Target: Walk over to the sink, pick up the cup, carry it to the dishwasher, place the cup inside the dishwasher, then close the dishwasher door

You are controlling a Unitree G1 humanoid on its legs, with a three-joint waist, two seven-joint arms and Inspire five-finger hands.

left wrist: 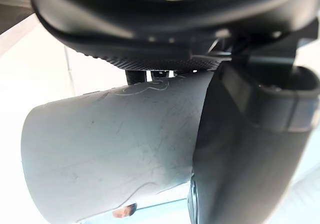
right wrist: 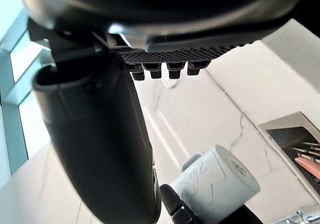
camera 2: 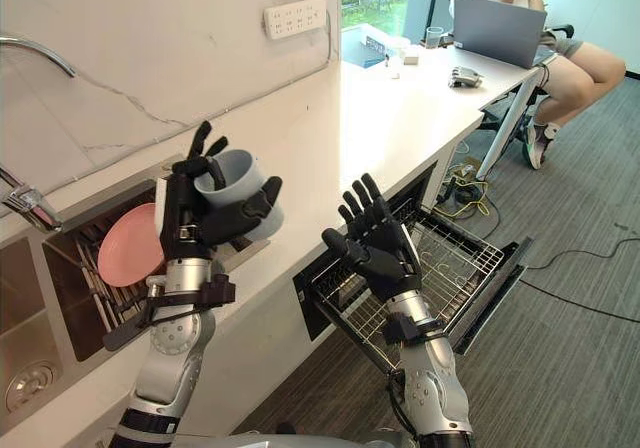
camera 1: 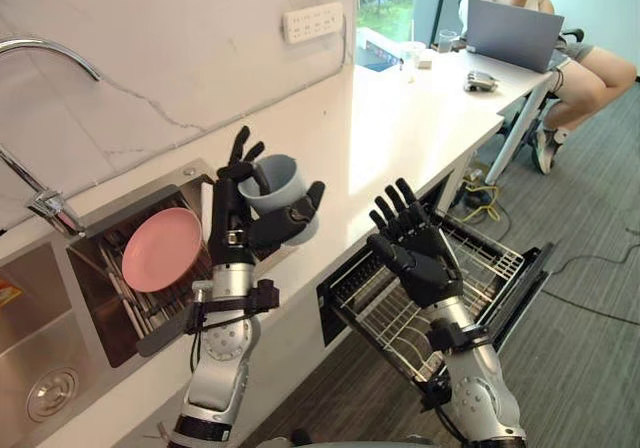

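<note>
Cup (camera 1: pixel 292 186), grey-blue, sat grasped in the left robot hand (camera 1: pixel 232 218) in the left eye view. It was raised in the air with its mouth facing up, above the front edge of the white worktop (camera 1: pixel 400 118) and just beside the sink (camera 1: pixel 35 313). The thumb lay across its outer wall and a finger hooked over its rim. A pink plate (camera 1: pixel 162 249) lay on the sink's rack, and a faucet (camera 1: pixel 50 50) curved above. The right robot hand (camera 1: pixel 420 253) hung released, fingers straight and spread, holding nothing, over the dishwasher (camera 1: pixel 525 283), whose door was down.

In the right eye view the wire rack (camera 2: pixel 450 263) was drawn out over that door, beneath the right robot hand. At the far end of the worktop a person (camera 2: pixel 585 63) sat by a laptop (camera 2: pixel 497 30).

The left wrist view showed the cup's scuffed wall close up, pressed between the palm and the thumb (left wrist: pixel 250 159).

In the right wrist view the fingertips (right wrist: pixel 160 71) stood in a straight row. Past them was the cup's base, gripped by the other robot hand before a marbled wall (right wrist: pixel 200 114).
</note>
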